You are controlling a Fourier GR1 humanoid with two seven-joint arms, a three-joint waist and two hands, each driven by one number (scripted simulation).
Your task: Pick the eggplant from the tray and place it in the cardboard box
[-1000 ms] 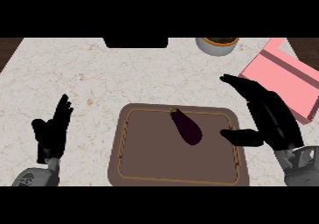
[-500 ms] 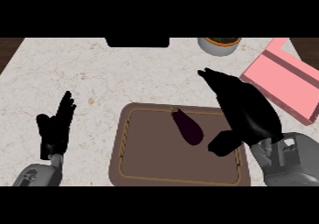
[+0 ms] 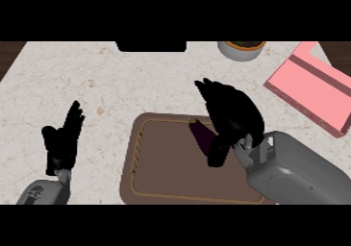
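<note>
My right hand (image 3: 233,115) is open over the eggplant (image 3: 201,136) near the tray's (image 3: 160,192) top edge. My left hand (image 3: 63,141) rests open by the counter's left edge.

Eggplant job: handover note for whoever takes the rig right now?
Right hand: open, fingers straight, over the eggplant, partly hiding it; no grasp visible.
Left hand: open, resting fingers up at the view's left.
Eggplant lies on the tray, upper right part.
Pink box sits at the counter's right edge.
Done: nothing picked.
Left: grasp, lift, carry right, place in the box.
</note>
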